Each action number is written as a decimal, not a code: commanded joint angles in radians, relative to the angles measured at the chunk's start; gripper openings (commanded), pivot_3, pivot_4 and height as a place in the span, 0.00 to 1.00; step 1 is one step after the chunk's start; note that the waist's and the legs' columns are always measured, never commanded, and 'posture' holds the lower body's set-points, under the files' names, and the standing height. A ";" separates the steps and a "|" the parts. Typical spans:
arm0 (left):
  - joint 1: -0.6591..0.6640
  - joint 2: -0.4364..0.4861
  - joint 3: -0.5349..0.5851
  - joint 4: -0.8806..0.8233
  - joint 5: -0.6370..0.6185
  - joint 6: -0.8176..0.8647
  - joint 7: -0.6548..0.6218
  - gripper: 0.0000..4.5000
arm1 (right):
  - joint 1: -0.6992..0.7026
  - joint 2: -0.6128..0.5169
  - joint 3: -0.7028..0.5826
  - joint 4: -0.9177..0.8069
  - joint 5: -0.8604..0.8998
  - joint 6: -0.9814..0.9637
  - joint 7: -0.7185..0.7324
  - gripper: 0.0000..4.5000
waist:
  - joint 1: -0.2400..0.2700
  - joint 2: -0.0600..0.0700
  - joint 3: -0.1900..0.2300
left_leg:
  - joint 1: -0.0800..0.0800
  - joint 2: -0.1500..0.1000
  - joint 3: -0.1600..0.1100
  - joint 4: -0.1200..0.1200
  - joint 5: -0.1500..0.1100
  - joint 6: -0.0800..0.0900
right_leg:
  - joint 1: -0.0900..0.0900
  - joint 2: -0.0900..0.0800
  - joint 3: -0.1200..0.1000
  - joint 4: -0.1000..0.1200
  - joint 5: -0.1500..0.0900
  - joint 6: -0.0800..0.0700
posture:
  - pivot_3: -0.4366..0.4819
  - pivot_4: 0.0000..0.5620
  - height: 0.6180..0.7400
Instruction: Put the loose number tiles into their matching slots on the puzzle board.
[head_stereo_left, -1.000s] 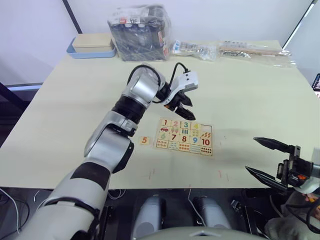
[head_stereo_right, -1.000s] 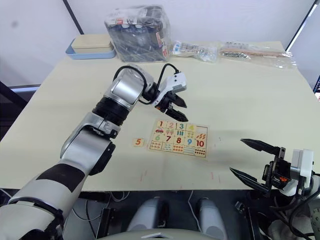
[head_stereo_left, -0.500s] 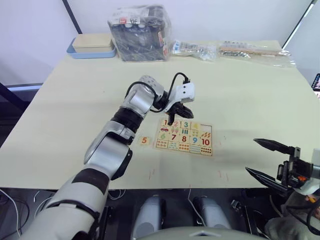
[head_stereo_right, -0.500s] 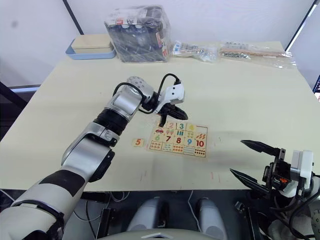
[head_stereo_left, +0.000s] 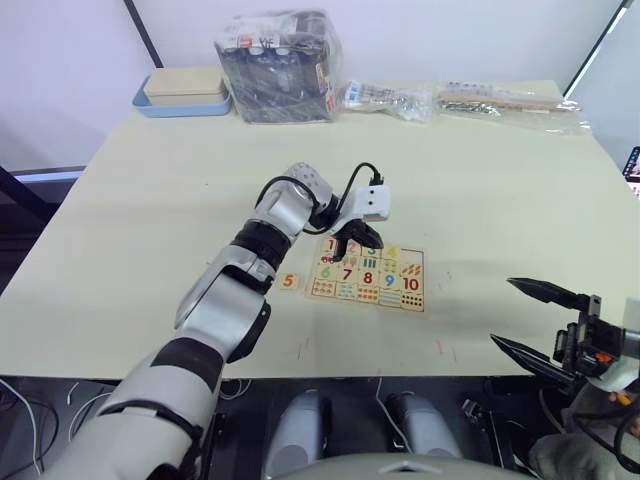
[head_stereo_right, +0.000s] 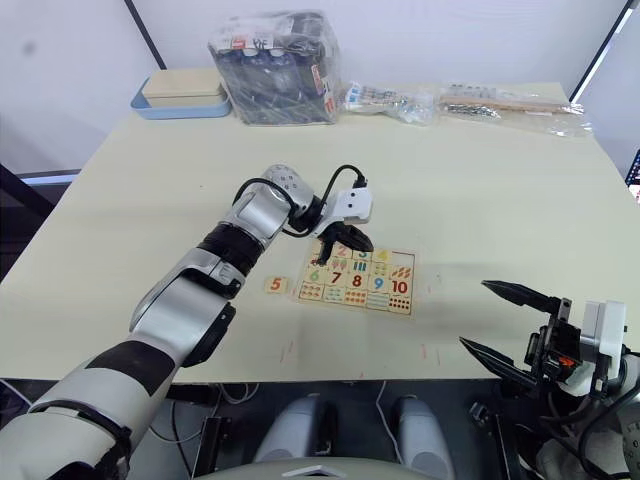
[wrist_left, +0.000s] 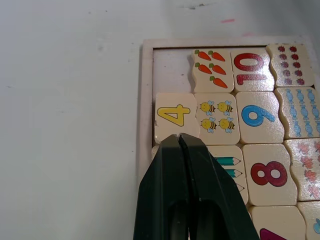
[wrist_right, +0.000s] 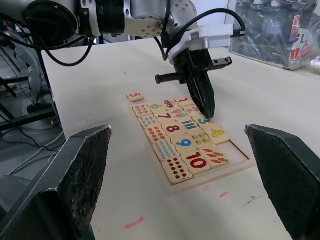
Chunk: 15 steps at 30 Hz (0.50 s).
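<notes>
A blue tray (head_stereo_left: 160, 105), a plastic-wrapped pack (head_stereo_left: 280, 68) and clear bags (head_stereo_left: 455, 100) line the table's (head_stereo_left: 150, 220) far edge.

You are looking at a left arm wearing silver-grey shells with black joint bands, a black cable looping to its white wrist block; both the left hand (head_stereo_left: 352, 243) and right hand (head_stereo_left: 530, 317) are showing black tapered fingers.
</notes>
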 joint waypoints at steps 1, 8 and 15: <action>-0.021 -0.007 0.004 0.007 0.006 -0.023 0.003 0.01 | 0.006 -0.016 -0.037 -0.036 0.024 0.003 0.000 1.00 | 0.000 0.000 0.000 | 0.000 0.000 0.000 0.000 0.000 0.000 | 0.000 0.000 0.000 0.000 0.000 0.000 | 0.48 0.27 1.00; -0.018 -0.008 0.007 0.016 0.012 -0.029 0.002 0.01 | 0.009 -0.012 -0.036 -0.035 0.025 0.002 -0.001 1.00 | 0.000 0.000 0.000 | 0.000 0.000 0.000 0.000 0.000 0.000 | 0.000 0.000 0.000 0.000 0.000 0.000 | 0.48 0.27 1.00; -0.018 -0.005 0.009 0.020 0.019 -0.028 -0.001 0.01 | 0.000 -0.011 -0.029 -0.032 0.024 0.003 -0.005 1.00 | 0.000 0.000 0.000 | 0.000 0.000 0.000 0.000 0.000 0.000 | 0.000 0.000 0.000 0.000 0.000 0.000 | 0.48 0.27 1.00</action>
